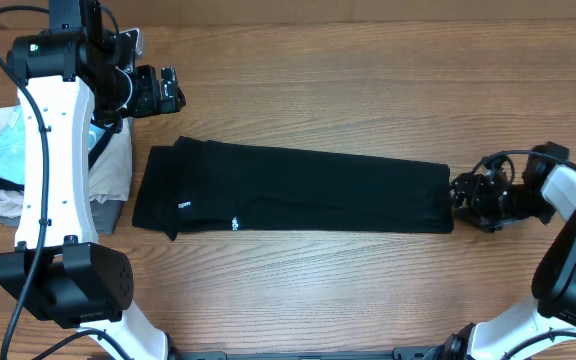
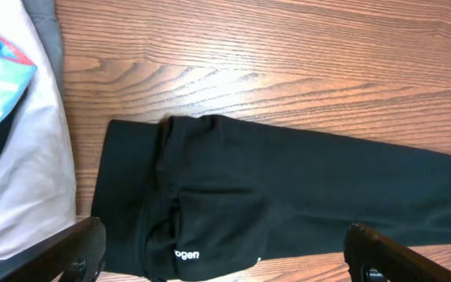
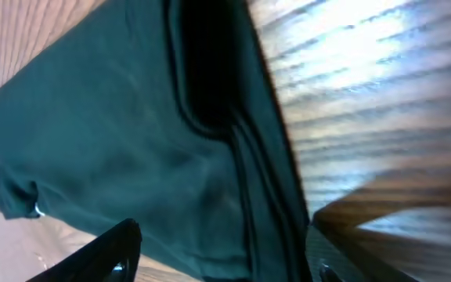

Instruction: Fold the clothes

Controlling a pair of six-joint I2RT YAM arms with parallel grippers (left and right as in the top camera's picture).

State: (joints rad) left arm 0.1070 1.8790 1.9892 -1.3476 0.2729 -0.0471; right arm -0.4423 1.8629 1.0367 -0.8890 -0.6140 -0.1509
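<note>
The clothes, one black shirt (image 1: 298, 190), lie folded into a long flat strip across the middle of the table, with small white print (image 1: 183, 206) near the left end. My left gripper (image 1: 168, 92) hovers open above and behind that left end, apart from the cloth. In the left wrist view its fingers (image 2: 77, 251) stand wide apart over the shirt (image 2: 288, 188). My right gripper (image 1: 465, 194) sits at the strip's right end. In the right wrist view its jaws are open, and the shirt's layered edge (image 3: 210, 157) lies between them.
A pile of white, grey and light-blue garments (image 1: 3, 160) rests at the table's left edge beside the left arm; the left wrist view shows it too (image 2: 22, 157). Bare wood surrounds the shirt on the other sides.
</note>
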